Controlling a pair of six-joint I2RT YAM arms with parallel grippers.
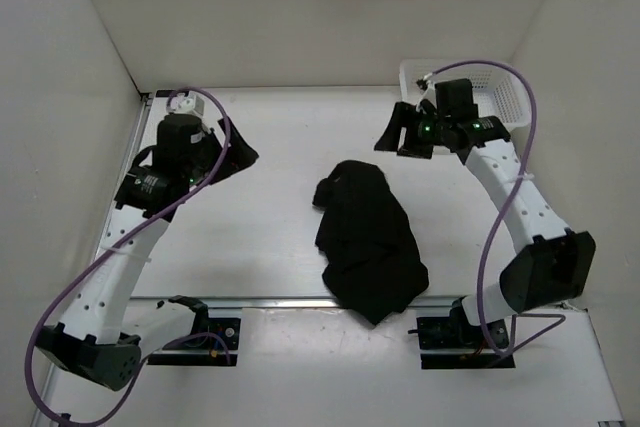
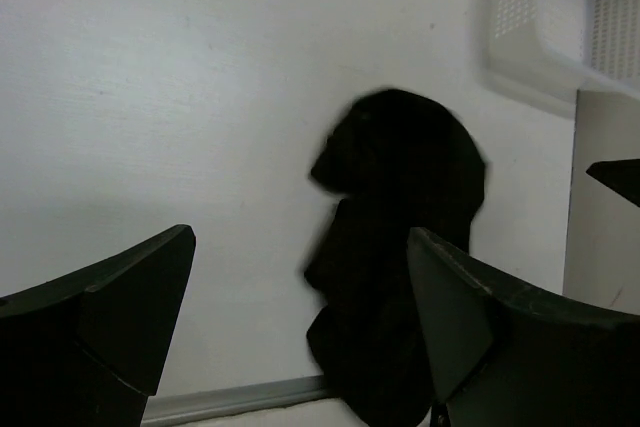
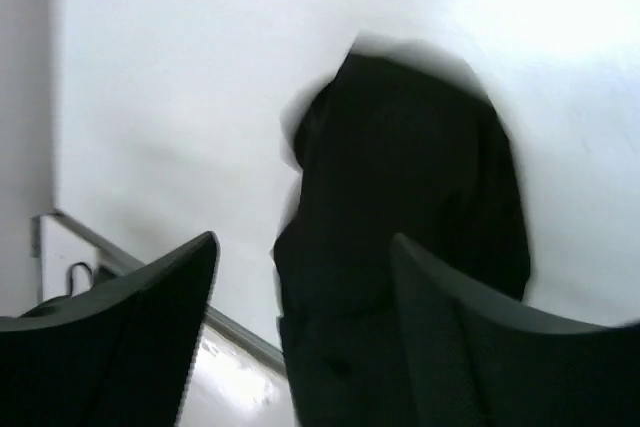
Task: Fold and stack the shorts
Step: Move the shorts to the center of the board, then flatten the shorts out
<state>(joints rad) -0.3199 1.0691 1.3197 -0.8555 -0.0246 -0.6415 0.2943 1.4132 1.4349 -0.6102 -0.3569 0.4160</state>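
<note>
Shorts (image 1: pixel 368 242) lie bunched on table (image 1: pixel 280 147), lower edge crossing front rail (image 1: pixel 270 300).

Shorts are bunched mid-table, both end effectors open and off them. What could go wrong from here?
The shorts lie in a crumpled heap, so a pinch may catch several layers and fold unevenly. Their near edge overlaps the front rail; a tug might drag them off. The right end effector hangs close to the basket and could knock it.
</note>
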